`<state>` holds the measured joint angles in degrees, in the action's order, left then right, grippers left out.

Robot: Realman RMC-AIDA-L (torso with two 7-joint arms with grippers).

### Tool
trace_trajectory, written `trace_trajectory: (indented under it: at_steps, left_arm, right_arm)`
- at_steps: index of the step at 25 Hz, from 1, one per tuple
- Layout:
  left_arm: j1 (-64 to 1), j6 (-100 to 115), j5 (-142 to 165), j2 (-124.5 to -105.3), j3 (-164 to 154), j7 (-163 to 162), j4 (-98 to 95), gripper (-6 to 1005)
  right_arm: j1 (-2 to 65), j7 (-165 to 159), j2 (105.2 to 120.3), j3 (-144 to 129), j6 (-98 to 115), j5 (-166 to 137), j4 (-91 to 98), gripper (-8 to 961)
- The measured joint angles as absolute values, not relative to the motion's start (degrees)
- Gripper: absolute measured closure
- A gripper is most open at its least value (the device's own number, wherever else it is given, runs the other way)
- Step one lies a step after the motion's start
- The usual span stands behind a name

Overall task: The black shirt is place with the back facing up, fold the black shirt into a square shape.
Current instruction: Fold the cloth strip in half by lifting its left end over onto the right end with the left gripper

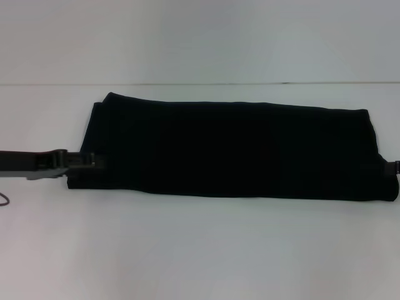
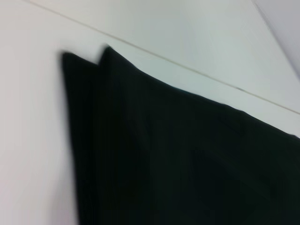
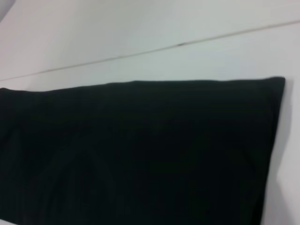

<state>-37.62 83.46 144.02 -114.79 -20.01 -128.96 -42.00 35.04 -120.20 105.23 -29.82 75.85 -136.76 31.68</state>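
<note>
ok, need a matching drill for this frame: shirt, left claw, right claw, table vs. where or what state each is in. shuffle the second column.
Things:
1. black shirt
2. left claw
3. right claw
4. table

Descriptions:
A. barely in view at the right edge of the head view, by the shirt's right end
B. white, bare in front of the shirt
C. folded into a long band lying left to right
D. reaching in low from the left, tip at the shirt's left end

Pairs: 1-C, 2-D, 3-A, 4-B
</note>
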Motion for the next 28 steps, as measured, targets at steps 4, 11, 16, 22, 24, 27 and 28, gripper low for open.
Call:
trace_trajectory:
  at_steps: [4, 11, 16, 22, 24, 27, 28]
  left_arm:
    - [-37.0, 79.2, 144.1, -114.97, -20.3, -128.2, -42.5, 203]
    - [-37.2, 70.7, 144.1, -115.62, -25.8, -127.6, -39.8, 215]
    - [-37.6, 69.1, 144.1, -116.00, -29.3, -127.7, -38.9, 223]
    - [-37.7, 70.7, 144.1, -116.03, -29.6, -127.7, -39.2, 233]
    - [-37.7, 70.7, 144.1, -115.98, -29.6, -127.6, -39.4, 237]
    - [-37.6, 70.3, 144.1, -115.93, -29.7, -127.6, -39.5, 242]
    - [-37.7, 70.2, 144.3, -115.92, -29.8, -127.6, -39.5, 243]
  right_arm:
    - [34.3, -120.2, 105.12, -29.6, 76.1, -136.6, 31.7, 272]
    - [33.9, -120.7, 105.00, -29.5, 76.1, -136.6, 31.8, 275]
    - [33.8, -121.1, 104.79, -29.4, 76.1, -136.6, 31.9, 278]
    - [33.8, -121.6, 104.75, -29.4, 75.9, -136.6, 32.6, 282]
    - [33.8, -121.6, 104.75, -29.5, 75.9, -136.7, 32.6, 283]
    - [33.9, -121.6, 104.75, -29.8, 75.9, -136.8, 32.4, 285]
    - [34.0, -121.6, 104.80, -29.9, 75.9, -136.8, 32.3, 285]
